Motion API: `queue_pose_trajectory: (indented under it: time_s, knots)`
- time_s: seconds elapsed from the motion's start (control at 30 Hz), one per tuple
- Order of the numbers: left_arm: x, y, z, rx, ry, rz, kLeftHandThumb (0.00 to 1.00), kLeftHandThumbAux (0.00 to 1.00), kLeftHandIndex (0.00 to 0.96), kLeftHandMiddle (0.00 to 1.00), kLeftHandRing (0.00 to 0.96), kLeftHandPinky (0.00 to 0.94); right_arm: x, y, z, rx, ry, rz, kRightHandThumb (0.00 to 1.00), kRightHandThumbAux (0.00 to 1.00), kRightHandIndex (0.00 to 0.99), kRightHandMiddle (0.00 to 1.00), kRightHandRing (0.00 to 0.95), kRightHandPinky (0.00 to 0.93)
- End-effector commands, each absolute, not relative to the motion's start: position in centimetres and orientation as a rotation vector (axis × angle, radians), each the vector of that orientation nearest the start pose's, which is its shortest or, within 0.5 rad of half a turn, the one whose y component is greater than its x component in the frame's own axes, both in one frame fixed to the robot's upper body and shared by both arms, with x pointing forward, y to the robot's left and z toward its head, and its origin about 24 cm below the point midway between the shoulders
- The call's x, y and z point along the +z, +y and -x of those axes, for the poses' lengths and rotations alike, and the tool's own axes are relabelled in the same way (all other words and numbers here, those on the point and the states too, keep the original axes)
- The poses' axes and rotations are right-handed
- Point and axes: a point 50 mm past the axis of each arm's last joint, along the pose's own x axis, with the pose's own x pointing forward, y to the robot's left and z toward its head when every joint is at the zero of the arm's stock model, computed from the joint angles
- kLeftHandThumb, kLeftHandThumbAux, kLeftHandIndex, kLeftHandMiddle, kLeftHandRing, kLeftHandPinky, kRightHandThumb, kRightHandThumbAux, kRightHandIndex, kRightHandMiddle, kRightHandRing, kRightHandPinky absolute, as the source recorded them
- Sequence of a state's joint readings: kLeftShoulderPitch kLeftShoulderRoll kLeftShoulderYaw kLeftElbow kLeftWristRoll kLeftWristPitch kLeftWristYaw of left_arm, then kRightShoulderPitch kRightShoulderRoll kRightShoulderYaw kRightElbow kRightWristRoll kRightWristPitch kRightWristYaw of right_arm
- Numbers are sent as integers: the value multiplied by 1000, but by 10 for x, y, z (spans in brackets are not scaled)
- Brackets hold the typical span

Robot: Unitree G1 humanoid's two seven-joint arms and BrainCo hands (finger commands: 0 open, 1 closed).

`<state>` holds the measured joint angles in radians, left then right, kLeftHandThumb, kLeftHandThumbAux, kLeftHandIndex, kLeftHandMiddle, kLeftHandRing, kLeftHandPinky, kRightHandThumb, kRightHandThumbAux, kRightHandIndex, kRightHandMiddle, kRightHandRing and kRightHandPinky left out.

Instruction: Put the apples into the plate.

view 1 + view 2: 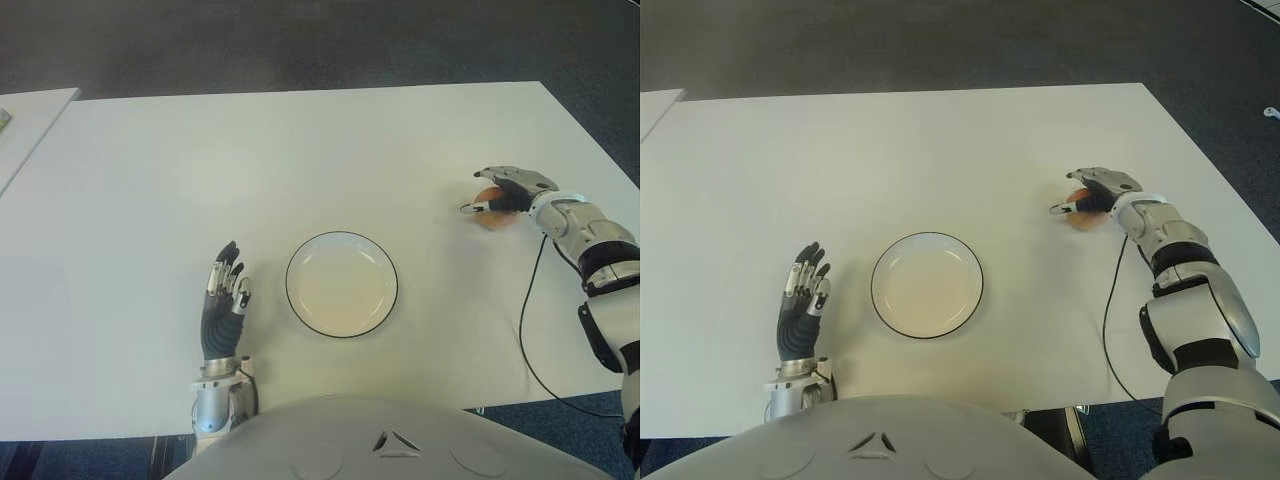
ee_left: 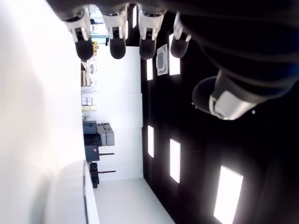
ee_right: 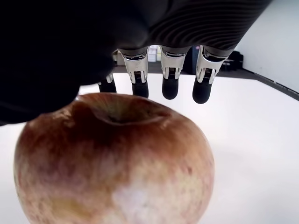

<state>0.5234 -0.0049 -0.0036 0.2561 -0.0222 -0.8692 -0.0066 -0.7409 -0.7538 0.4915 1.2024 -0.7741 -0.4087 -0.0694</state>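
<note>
White table (image 1: 300, 150), apple (image 1: 489, 220) directly under the right hand (image 1: 505, 193), fingers spread, ungrasped.

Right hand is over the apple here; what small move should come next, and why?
Probably close the fingers around the apple. The right hand sits over it at the table's right side, fingertips extended past it and not wrapped, while the plate holds nothing. The left hand shows left of the plate, open.

One apple and one plate

The red-yellow apple (image 3: 114, 163) sits upright on the table, far right of the empty white plate (image 1: 341, 284).
</note>
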Motion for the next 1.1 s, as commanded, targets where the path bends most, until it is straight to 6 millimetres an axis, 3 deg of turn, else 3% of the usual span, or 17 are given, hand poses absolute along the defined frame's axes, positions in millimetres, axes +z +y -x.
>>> queue_pose_trajectory:
  time_s: [0.03, 0.63, 1.1]
  knots:
    - [-35, 189, -98, 145, 5, -64, 0, 460, 0, 0, 0, 0, 49, -308, -329, 320, 297, 1586, 202, 276, 0, 0, 0, 21]
    - [-32, 194, -95, 138, -13, -77, 0, 463, 0, 0, 0, 0, 27, -298, -321, 315, 323, 1518, 228, 300, 0, 0, 0, 38]
    - [-28, 198, -90, 133, -22, -88, 0, 450, 0, 0, 0, 0, 16, -302, -313, 298, 370, 1477, 230, 309, 0, 0, 0, 27]
